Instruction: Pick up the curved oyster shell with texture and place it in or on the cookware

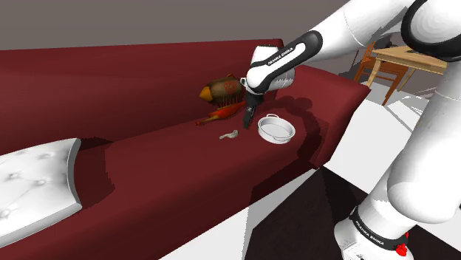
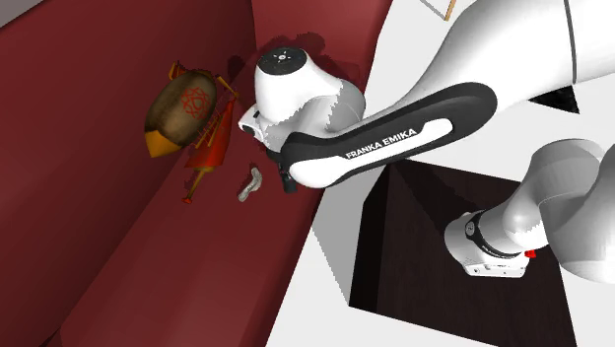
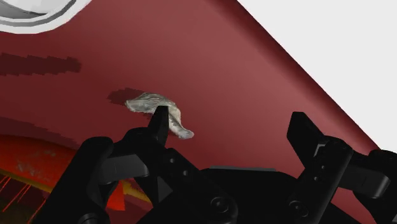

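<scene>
1. The white arm (image 1: 414,170) stands at the shoulder view's lower right and reaches up and left over a dark red sofa (image 1: 170,170).
2. A white cushion (image 1: 33,188) lies on the seat at that view's left, well apart from everything else.
3. The gripper (image 1: 250,122) points down toward the seat. It is released: in the wrist view its two black fingers (image 3: 159,127) stand wide apart, with bare red seat between them.
4. The shell (image 1: 229,135), pale grey and rough, lies free on the seat. It is just beside the gripper, on the shoulder view's left. In the wrist view it lies just past one fingertip, which covers part of it. It is not between the fingers.
5. The pan (image 1: 276,130), white and round, sits on the seat on the gripper's other side. It is near the shell but apart from it.
6. Behind the shell, toward the backrest, lies a red-orange horn (image 1: 219,114). A brown rounded thing (image 1: 224,89) with a red pattern sits just beside the horn.
7. Past the sofa's armrest, at the shoulder view's upper right, stands wooden furniture (image 1: 399,55).
</scene>
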Robot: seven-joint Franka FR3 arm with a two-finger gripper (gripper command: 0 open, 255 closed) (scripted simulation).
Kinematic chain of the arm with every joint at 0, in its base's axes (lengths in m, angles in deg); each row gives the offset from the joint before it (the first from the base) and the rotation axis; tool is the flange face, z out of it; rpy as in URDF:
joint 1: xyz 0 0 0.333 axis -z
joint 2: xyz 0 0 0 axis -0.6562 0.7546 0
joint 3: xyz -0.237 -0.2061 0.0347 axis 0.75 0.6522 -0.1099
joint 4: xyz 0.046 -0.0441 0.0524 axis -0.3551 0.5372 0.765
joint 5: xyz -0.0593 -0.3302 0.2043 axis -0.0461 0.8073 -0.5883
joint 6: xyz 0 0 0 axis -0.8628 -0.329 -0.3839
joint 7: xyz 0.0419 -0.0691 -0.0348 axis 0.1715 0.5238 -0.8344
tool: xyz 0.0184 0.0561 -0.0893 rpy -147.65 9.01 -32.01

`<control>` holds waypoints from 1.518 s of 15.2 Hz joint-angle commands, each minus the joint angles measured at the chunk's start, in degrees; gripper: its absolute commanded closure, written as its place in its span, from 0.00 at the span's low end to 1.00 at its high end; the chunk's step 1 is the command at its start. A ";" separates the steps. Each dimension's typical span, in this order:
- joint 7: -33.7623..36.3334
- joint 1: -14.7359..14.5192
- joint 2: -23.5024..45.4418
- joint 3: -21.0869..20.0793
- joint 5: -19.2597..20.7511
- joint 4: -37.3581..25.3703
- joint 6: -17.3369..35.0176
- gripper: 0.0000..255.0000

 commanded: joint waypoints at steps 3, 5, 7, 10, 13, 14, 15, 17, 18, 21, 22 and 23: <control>-3.64 0.37 9.03 -0.67 -0.97 -6.53 3.17 0.00; -5.06 0.53 13.43 -1.16 -1.21 -10.11 4.31 0.00; -6.33 0.69 17.84 -1.67 -1.28 -14.00 5.17 0.00; -7.83 0.85 23.78 -2.31 -1.16 -19.71 5.85 0.00; -7.94 0.88 25.67 -2.46 -1.32 -20.19 7.27 0.00; -7.97 0.90 26.31 -2.51 -1.37 -20.38 7.73 0.00; -8.00 0.91 26.96 -2.56 -1.43 -20.58 8.18 0.00; -8.06 0.94 28.28 -2.65 -1.52 -21.01 9.06 0.00; -8.08 0.94 28.65 -2.68 -1.55 -21.12 9.32 0.00; -8.08 0.95 28.66 -2.68 -1.55 -21.14 9.31 0.00; -8.08 0.95 28.66 -2.68 -1.55 -21.14 9.31 0.00; -8.08 0.95 28.66 -2.68 -1.55 -21.14 9.31 0.00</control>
